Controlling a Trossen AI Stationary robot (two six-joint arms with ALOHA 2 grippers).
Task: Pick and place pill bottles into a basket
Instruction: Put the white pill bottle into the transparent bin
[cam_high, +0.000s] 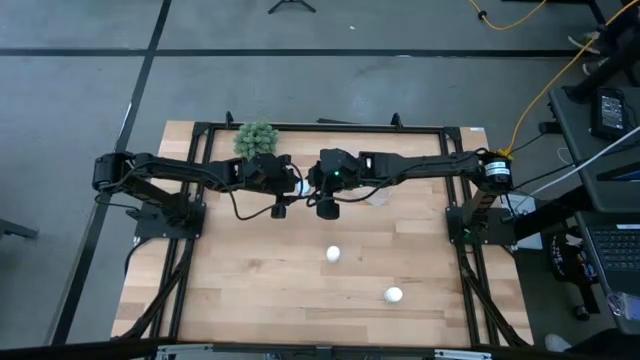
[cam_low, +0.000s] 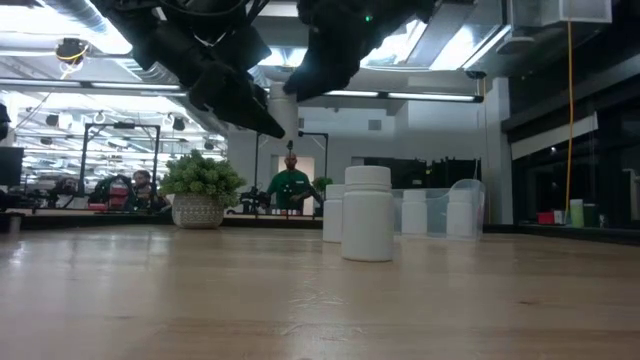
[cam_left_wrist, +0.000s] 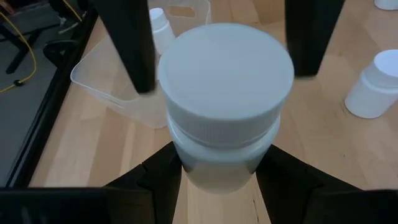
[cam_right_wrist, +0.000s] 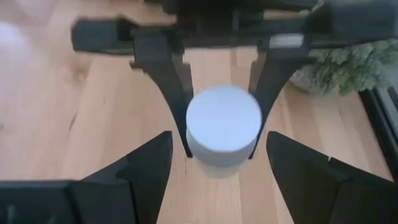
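Note:
My left gripper (cam_high: 293, 186) is shut on a white pill bottle (cam_left_wrist: 224, 106) above the table's far middle. My right gripper (cam_right_wrist: 219, 142) faces it from the right, open, with a finger on either side of the same bottle (cam_right_wrist: 222, 127) and a gap on both sides. The clear basket (cam_left_wrist: 118, 84) stands on the table just right of the grippers (cam_high: 378, 196), with bottles in it (cam_low: 413, 212). Two loose bottles stand upright on the table, at the middle (cam_high: 333, 254) and near right (cam_high: 393, 294). My left gripper pinches the bottle's body just below the cap (cam_left_wrist: 193, 171) between its two fingers, which come from the table's left. The bottle is lifted clear of the table, roughly upright with its cap (cam_left_wrist: 227, 68) up.
A green potted plant (cam_high: 256, 138) stands at the far edge behind the left gripper. In the low view a bottle (cam_low: 367, 213) stands in front of the basket (cam_low: 450, 205). People (cam_low: 290, 185) show in the room beyond. Bare wood lies to the near left.

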